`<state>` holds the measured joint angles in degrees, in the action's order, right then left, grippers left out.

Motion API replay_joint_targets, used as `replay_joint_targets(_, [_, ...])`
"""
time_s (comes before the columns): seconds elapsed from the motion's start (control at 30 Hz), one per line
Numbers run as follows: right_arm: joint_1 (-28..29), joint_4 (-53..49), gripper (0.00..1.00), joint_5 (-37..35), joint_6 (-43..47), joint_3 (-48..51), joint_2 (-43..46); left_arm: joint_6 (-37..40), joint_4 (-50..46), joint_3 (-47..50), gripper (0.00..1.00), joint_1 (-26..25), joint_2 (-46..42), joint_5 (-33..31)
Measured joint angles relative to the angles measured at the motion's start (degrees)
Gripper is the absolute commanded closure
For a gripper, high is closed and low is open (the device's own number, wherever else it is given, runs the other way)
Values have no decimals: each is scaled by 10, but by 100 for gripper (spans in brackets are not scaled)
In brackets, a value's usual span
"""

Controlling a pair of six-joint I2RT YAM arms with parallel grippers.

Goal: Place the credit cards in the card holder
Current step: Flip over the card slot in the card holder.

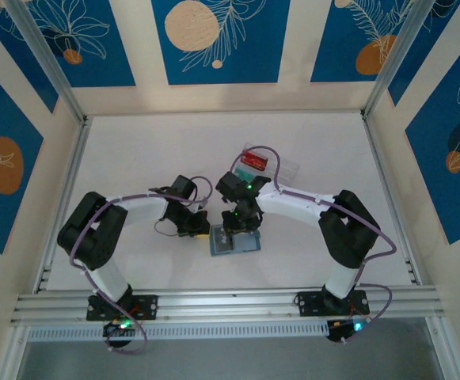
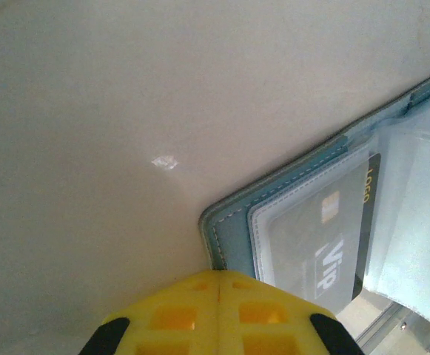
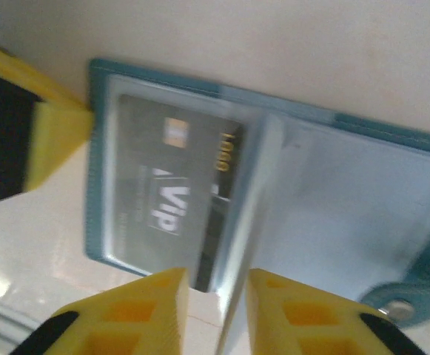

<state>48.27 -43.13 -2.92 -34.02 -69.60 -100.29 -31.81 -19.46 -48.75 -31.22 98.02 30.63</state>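
Observation:
The blue-grey card holder [image 1: 236,244] lies open on the table between the two arms. A dark credit card [image 3: 170,207] marked "Vip" sits mostly inside its left clear sleeve, its right edge sticking out; the same card [image 2: 326,244] shows in the left wrist view. My left gripper [image 2: 220,275] is shut, its yellow tips against the holder's corner [image 2: 233,222]. My right gripper [image 3: 216,285] is open, its fingers either side of an upright clear sleeve leaf [image 3: 253,200] without pinching it. The snap stud [image 3: 401,307] is at the holder's right flap.
A clear plastic tray [image 1: 281,166] with a red item [image 1: 255,161] stands behind the right arm's wrist. White tabletop stretches out on all sides, bounded by metal rails and patterned walls. The left arm's yellow finger [image 3: 52,140] touches the holder's left edge.

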Motion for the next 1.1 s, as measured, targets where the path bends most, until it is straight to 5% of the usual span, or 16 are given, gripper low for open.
replay_joint_targets(0.43, [-32,121,64,106,-15,59,-5,-45,41,15,95,18,0,42])
replay_joint_targets(1.1, [-14,82,65,13,-20,39,-47,-53,36,17,93,34,-30,51])
